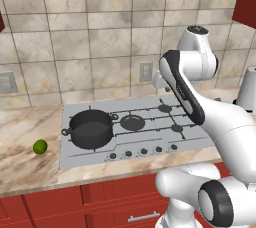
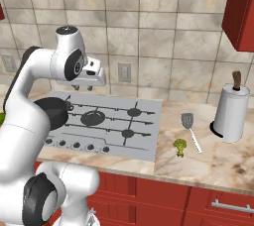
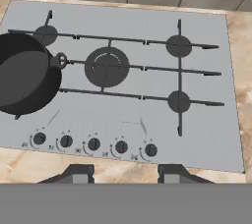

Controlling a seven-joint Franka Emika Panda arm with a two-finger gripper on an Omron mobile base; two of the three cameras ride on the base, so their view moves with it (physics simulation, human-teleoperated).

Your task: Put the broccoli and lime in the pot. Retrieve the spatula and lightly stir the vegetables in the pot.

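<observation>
**Hand view, both base views: nothing in the pot yet**

Left base view shows the pot [image 1: 91, 129] on the front left burner of the stove [image 1: 150, 137], dark inside with nothing green in it. The lime [image 1: 40, 146] lies on the counter [image 1: 25, 162] left of the stove, well apart from the pot. The arm reaches up over the middle of the stove.

Right base view shows the gripper [image 2: 83, 87] hanging above the back of the stove, pointing down, with nothing between its fingers. The broccoli [image 2: 179, 146] sits on the counter right of the stove, and the spatula [image 2: 191, 131] lies just beside it, blade toward the wall. A paper towel roll [image 2: 228, 111] stands further right. The pot is partly hidden behind the arm.

Hand view looks down over the burners and the row of knobs [image 3: 93, 144], with the pot at the left edge. The two fingertips [image 3: 78, 173] stand partly apart and hold nothing.

By my judgement the task is at its start: both vegetables still need to go into the pot, and the spatula is untouched, so the stirring is all left to do.
</observation>
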